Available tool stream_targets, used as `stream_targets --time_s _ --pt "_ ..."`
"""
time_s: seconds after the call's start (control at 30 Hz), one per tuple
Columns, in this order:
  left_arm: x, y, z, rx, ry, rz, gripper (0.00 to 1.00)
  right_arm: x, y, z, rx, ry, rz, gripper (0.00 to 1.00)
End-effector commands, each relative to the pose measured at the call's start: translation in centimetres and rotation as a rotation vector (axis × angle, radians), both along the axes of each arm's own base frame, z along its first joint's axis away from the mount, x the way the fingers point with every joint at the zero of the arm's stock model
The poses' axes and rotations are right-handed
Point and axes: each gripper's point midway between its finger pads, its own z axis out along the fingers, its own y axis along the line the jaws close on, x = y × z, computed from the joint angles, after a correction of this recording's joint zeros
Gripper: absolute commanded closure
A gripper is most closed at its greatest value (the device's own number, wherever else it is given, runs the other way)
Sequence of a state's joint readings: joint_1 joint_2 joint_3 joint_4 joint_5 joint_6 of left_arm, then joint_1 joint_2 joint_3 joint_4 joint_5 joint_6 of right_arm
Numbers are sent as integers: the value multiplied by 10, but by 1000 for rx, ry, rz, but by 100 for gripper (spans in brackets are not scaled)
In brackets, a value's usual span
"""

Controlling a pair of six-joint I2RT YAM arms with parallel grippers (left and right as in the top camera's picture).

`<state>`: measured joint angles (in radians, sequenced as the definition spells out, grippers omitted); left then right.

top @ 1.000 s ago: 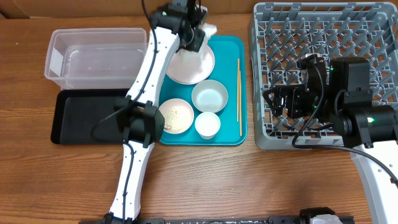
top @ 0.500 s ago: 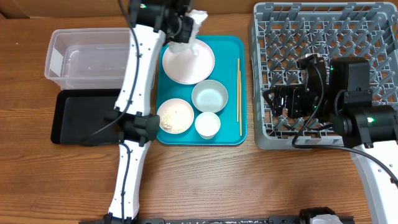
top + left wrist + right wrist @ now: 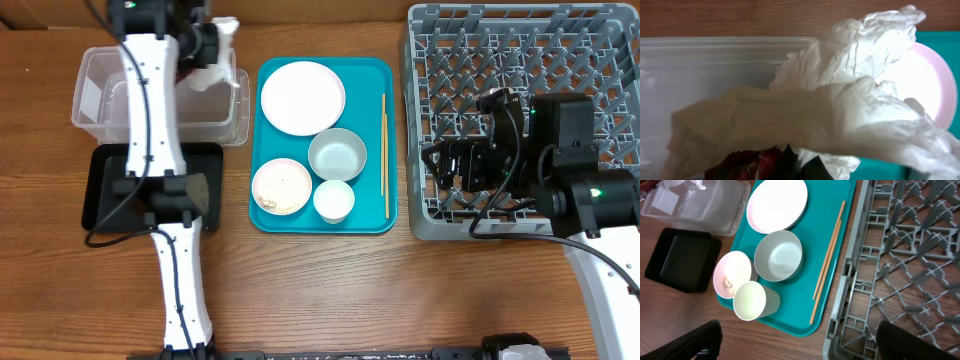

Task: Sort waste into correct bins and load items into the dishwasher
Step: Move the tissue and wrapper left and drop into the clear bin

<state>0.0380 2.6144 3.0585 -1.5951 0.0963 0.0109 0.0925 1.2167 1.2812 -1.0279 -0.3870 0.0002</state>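
My left gripper (image 3: 205,45) is shut on the crumpled white napkin (image 3: 222,45) and a red wrapper (image 3: 757,162), over the right end of the clear tub (image 3: 110,100). The black tray (image 3: 110,190) lies in front of the tub. On the teal tray (image 3: 375,75) sit the large plate (image 3: 302,96), bowl (image 3: 336,155), small cup (image 3: 334,200), small plate (image 3: 282,186) with rice grains (image 3: 272,202), and chopsticks (image 3: 384,155). My right gripper (image 3: 440,162) is open and empty over the left edge of the grey dish rack (image 3: 520,60).
The wooden table (image 3: 400,290) runs along the front. The tub, teal tray and rack stand side by side from left to right. The right wrist view shows the cup (image 3: 751,301), bowl (image 3: 778,255) and rack (image 3: 900,255).
My left gripper has carried the napkin from over the large plate leftward to above the clear tub. The large plate is now uncovered. The right arm has not moved.
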Motion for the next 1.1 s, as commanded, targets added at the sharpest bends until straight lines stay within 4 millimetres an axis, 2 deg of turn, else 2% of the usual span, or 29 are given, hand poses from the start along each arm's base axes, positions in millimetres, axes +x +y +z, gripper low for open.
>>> stream_targets --time_s 0.0,0.23,0.43,0.53,0.6,0.67,0.73,0.77,0.93,1.07 --pt "0 14 10 29 -27 -52 96 1 4 11 17 -23 14 0" --pt "13 37 -22 164 -18 -297 96 -1 4 10 18 -11 11 0" --pt "23 40 -55 214 -7 -434 96 -1 3 10 19 -11 10 0" --pt "24 40 -63 220 0 -454 96 -1 4 9 18 -8 11 0" --pt "25 40 -62 222 -6 -453 87 0 3 8 18 -5 10 0" --pt "27 41 -58 227 -17 -439 51 1 4 8 18 -8 10 0" --pt "28 43 -54 236 -25 -434 3 2 4 8 18 -10 10 0" --pt "29 45 -51 243 -28 -415 0 2 4 9 19 -13 10 0" --pt "30 52 -25 254 -65 -307 0 2 4 9 18 -14 11 0" --pt "25 51 24 240 -151 -226 0 3 4 9 18 -17 11 0"
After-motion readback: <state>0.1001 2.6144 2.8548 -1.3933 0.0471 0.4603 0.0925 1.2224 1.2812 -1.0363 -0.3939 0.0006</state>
